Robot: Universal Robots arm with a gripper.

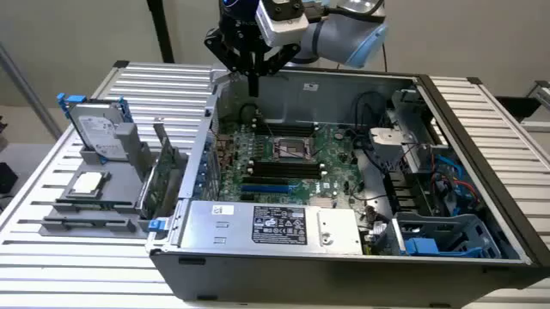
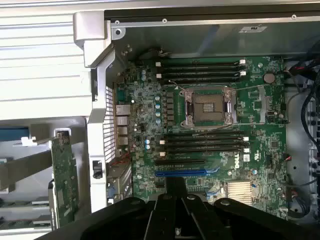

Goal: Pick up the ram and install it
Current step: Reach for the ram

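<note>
1. Right now the computer case lies on its side on the tabletop with its cover off. I think this is so the big green board inside faces up and can be reached from above.
2. The long black slots on that board lie open to the top. A stick could be pushed straight down into one.
3. On the exterior view's left, a gray holder keeps the spare parts standing on edge. Standing up like that, each part gives fingers a thin top to pinch.
4. The hard drive with blue rails stands at the far end of the holder. A tall green card with a metal end stands close to the case wall.
5. The ram is, I think, one of the low thin sticks across the near end of the holder. It is easy to tell apart from the tall card.
6. The end effector hangs high over the far left corner of the case and points down. Its fingers are pinched narrow, and I judge that it carries nothing.
7. The ram sits lower than the end effector, nearer to us and further to the exterior view's left. They are well apart and do not touch.
</note>
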